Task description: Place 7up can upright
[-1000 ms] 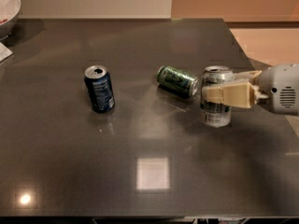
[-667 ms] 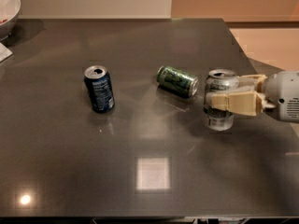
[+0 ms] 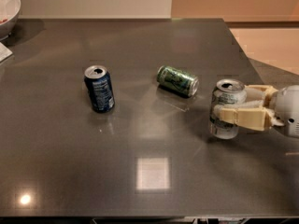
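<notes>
The 7up can [image 3: 228, 97], silver-white with green lettering, stands upright with its base on or just above the dark table [image 3: 70, 162] near the right edge. My gripper [image 3: 229, 107] reaches in from the right and is shut on the can. One beige finger [image 3: 240, 116] crosses the can's front, and the other is partly hidden behind it. The can's open top faces up.
A dark green can [image 3: 177, 80] lies on its side just left of and behind the 7up can. A dark blue can [image 3: 99, 88] stands upright at centre left. A white bowl [image 3: 7, 6] sits at the far left corner, with a paper edge [image 3: 3, 52] below it.
My gripper has moved to the right and toward the table's near edge, carrying the 7up can upright, away from the dark green can. The other cans have not moved.
</notes>
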Motion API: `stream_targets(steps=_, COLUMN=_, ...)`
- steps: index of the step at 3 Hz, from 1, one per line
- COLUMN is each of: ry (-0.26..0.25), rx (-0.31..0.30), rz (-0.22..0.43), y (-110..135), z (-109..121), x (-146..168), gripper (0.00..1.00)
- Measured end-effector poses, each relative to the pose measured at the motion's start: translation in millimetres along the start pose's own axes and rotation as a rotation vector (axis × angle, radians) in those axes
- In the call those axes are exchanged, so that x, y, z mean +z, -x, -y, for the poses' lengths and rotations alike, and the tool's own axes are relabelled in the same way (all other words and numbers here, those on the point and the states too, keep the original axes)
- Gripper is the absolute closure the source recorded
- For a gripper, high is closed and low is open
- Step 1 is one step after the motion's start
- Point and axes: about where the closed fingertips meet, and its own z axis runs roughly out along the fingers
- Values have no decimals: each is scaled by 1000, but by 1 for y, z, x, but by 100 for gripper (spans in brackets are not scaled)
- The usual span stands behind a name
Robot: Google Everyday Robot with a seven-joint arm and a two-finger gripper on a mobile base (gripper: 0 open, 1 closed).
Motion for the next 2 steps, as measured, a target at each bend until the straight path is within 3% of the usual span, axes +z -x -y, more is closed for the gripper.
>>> stream_targets(steps=2, ry=-10, rx=-33, rz=71, y=-23, z=-1, x=-4, gripper=59)
